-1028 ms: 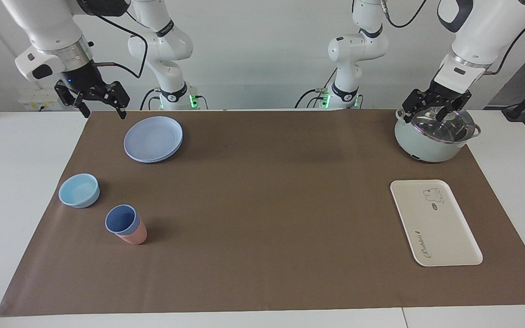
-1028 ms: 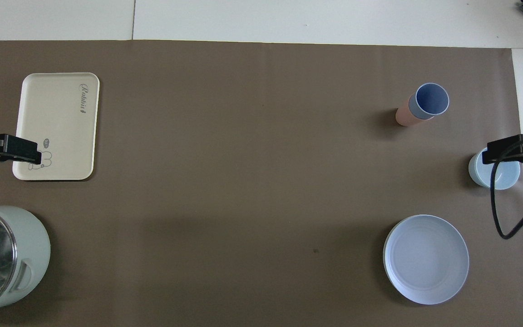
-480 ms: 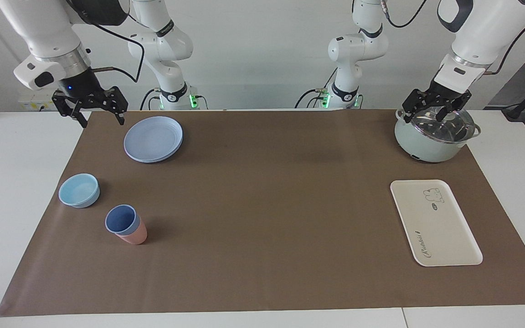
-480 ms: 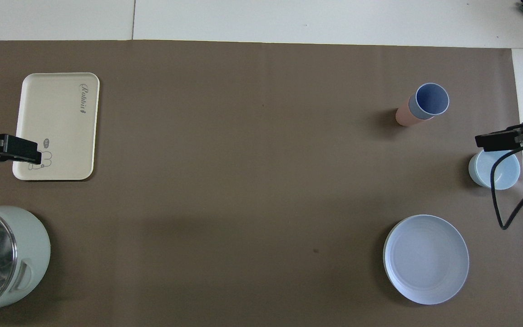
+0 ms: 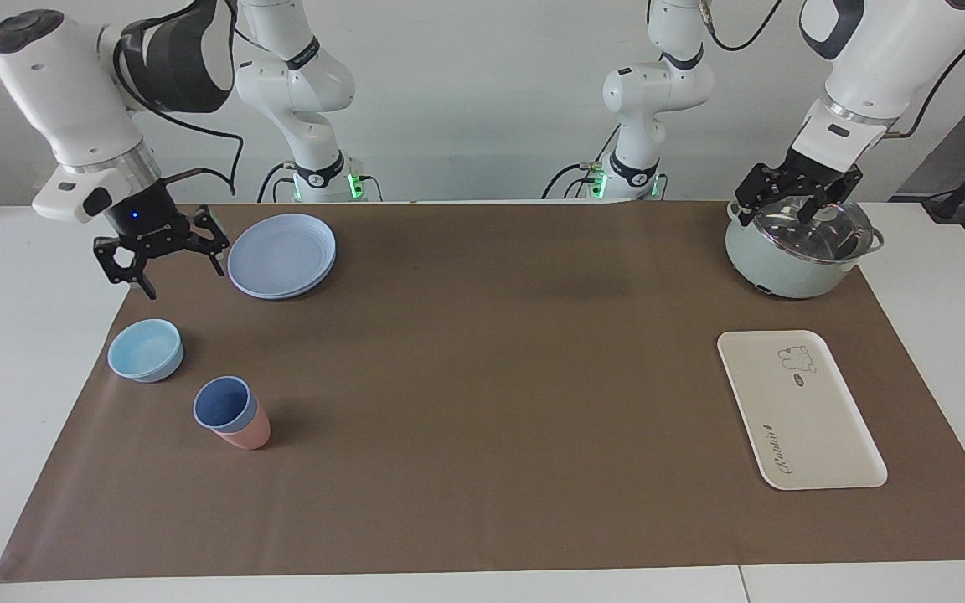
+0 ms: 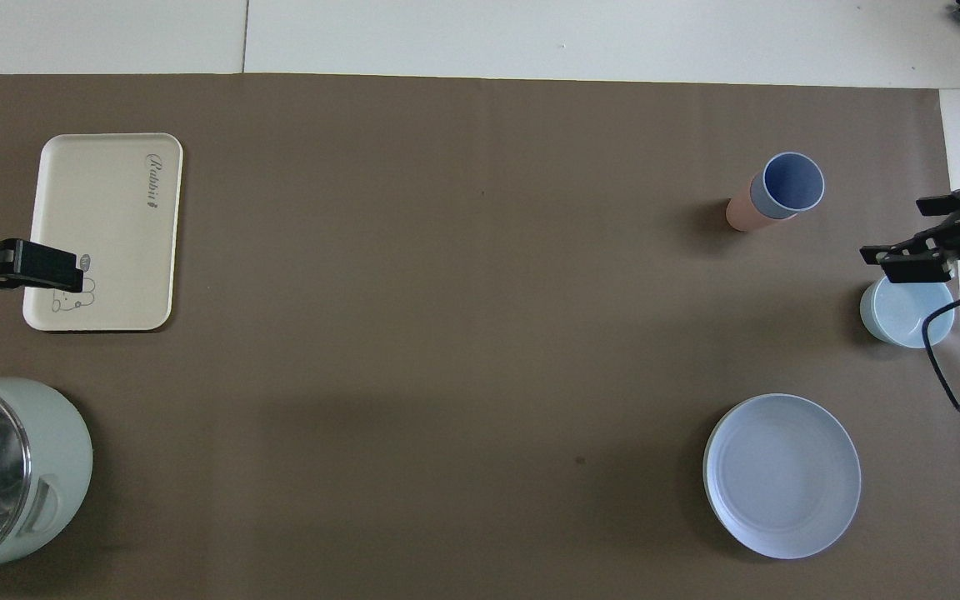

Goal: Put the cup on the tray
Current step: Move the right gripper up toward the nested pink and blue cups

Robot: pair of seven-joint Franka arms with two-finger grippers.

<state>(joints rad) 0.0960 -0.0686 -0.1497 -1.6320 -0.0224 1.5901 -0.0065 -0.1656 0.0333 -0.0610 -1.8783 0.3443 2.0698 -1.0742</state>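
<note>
The periwinkle-blue cup (image 5: 221,404) (image 6: 793,183) stands nested inside a salmon-pink cup (image 5: 246,433) (image 6: 741,213) toward the right arm's end of the table. The cream tray (image 5: 801,410) (image 6: 105,217) lies bare toward the left arm's end. My right gripper (image 5: 183,276) (image 6: 909,232) is open and empty, raised over the mat's edge above the light-blue bowl, a little toward the cup. My left gripper (image 5: 784,205) is open and empty, waiting over the tray; one of its fingers (image 6: 47,265) overlaps the tray's edge in the overhead view.
Stacked round blue plates (image 5: 281,255) (image 6: 782,475) lie nearer to the robots than the cups. A light-blue bowl (image 5: 146,350) (image 6: 905,317) sits beside the cups at the mat's edge. A pale-green pot with a glass lid (image 5: 797,251) (image 6: 5,475) stands nearer to the robots than the tray.
My right gripper has come down and swung from over the bowl toward the cups, still open. The left arm has hardly moved. No object has shifted.
</note>
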